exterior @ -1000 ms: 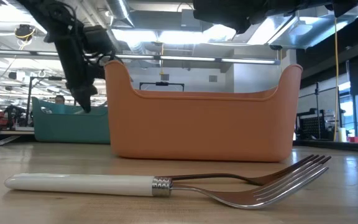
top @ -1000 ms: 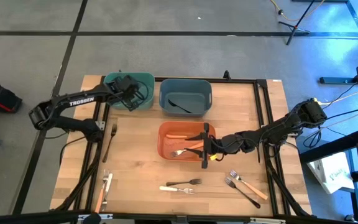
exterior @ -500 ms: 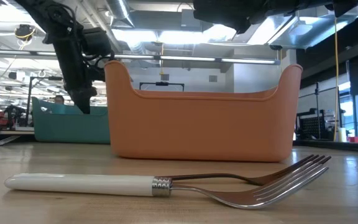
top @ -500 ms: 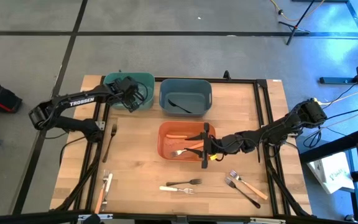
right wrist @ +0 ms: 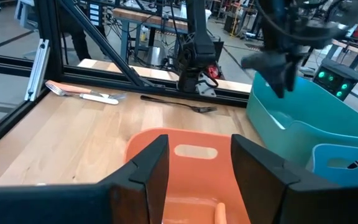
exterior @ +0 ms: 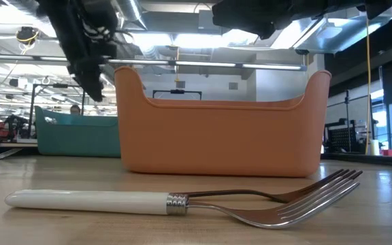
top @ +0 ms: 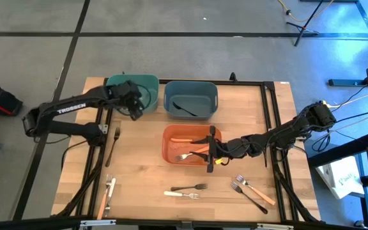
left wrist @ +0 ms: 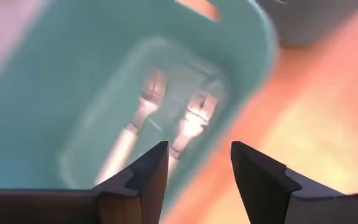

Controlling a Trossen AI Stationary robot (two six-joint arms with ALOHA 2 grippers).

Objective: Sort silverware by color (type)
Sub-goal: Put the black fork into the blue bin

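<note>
Overhead, the left hand (top: 135,108) hangs empty over the teal bin's (top: 147,84) near edge, its arm reaching in from the left. The right hand (top: 211,153) hovers over the orange bin's (top: 171,144) right edge. Forks (top: 188,188) lie on the tabletop (top: 139,172). At table height, a white-handled fork (exterior: 182,202) lies nearest. From the left wrist, fingers (left wrist: 148,177) stand wide over two pale forks (left wrist: 160,121) in the teal bin. From the right wrist, fingers (right wrist: 149,165) are parted, holding nothing.

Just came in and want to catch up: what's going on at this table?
Two arms are sorting cutlery into bins. The left claw hangs open and empty over the teal bin, where two forks lie. The right claw waits open over the orange bin, which holds a few pieces. The blue-grey bin holds a black one. Several forks remain on the table.
</note>
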